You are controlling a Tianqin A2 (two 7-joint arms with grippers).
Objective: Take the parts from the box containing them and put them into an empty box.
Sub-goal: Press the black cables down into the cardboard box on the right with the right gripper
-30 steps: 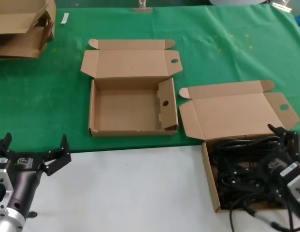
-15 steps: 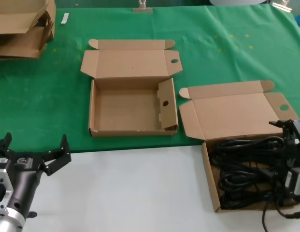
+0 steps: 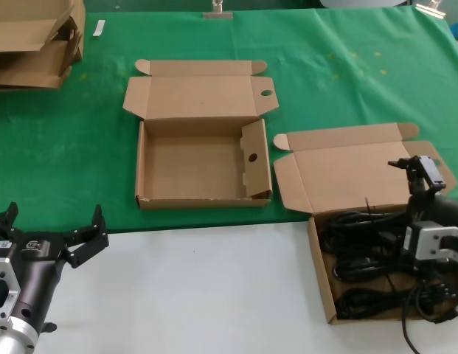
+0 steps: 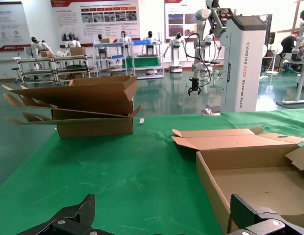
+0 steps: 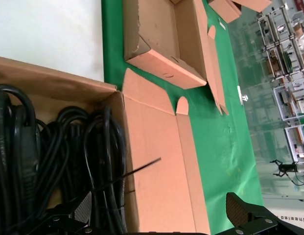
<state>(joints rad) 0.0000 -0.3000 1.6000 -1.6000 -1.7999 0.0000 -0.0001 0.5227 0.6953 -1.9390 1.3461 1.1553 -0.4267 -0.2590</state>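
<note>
Below right tool (image 3: 416, 171), parts (image 3: 369, 254) lie boxed.

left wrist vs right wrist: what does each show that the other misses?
Left wrist only: the open left hand. Right wrist only: the cords in their box, its lid laid open, and the open right hand. Both: the empty box, and the cardboard stack on the green cloth.
</note>
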